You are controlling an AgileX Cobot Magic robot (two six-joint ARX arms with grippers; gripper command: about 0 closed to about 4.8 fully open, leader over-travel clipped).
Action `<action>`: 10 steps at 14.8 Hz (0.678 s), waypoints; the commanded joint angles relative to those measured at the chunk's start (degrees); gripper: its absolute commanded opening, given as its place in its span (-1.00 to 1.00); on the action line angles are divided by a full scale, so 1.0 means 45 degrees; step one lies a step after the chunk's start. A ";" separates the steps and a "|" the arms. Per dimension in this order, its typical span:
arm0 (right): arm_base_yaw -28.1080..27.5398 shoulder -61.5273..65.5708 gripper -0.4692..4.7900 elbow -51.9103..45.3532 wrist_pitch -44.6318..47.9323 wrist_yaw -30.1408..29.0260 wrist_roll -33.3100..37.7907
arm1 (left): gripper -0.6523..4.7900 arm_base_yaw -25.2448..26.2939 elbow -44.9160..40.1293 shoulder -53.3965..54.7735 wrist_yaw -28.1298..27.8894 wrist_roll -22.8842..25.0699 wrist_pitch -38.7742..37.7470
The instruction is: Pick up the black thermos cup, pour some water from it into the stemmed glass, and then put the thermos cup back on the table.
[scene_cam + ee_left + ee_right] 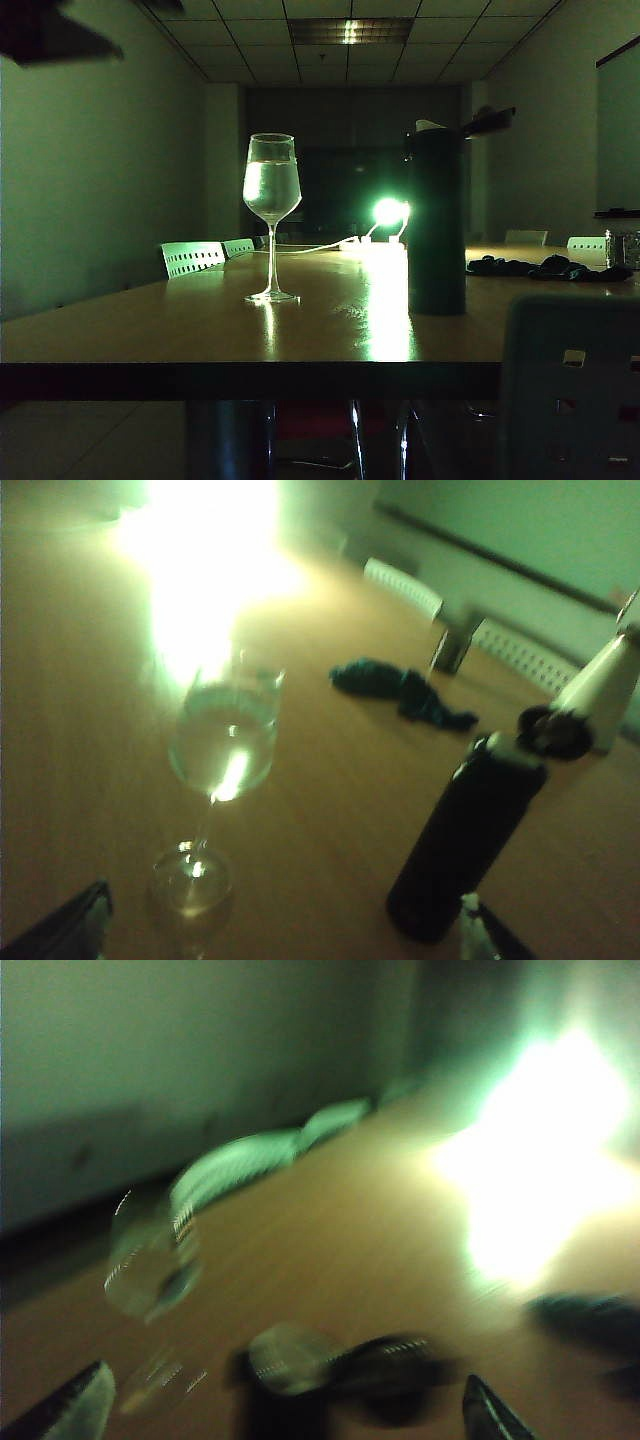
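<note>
You've got a dark room here, with one bright lamp (388, 211) glaring at the far end of the bench (150, 335). The stemmed glass (272, 215) stands upright on the bench, partly filled with water. The black thermos cup (437, 225) stands upright to its right in the exterior view, well apart from it, flip lid jutting out at the top. A dark cloth (545, 267) lies further back on the right.

Your left tool (285, 925) hangs above the bench with its jaws spread wide and nothing between them. Only the two fingertips (70, 925) show at the frame's edge. The glass (222, 742) sits ahead of it toward one fingertip, the thermos (462, 840) ahead toward the other, its base just beside that tip. Neither is touched.

Your right tool (285, 1408) is wide open too, empty, fingertips (75, 1405) poking in from the edge. That view is badly smeared. The glass (150, 1260) shows as a pale blur ahead toward one finger. The thermos top (345, 1360) shows as a dark blur nearer, roughly between the tips. You can't tell how close.

Only your left tool can be made out in the exterior view.
</note>
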 commanded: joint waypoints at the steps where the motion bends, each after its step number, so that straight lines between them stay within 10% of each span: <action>1: 0.0525 0.2346 1.00 0.0024 0.1715 0.0155 0.0500 | 1.00 -0.0005 0.0073 0.0709 -0.0039 0.0063 0.0534; 10: 0.0850 0.7043 1.00 -0.0063 0.5008 0.0588 0.0481 | 1.00 -0.0005 0.0087 0.2424 -0.0034 0.0797 0.1802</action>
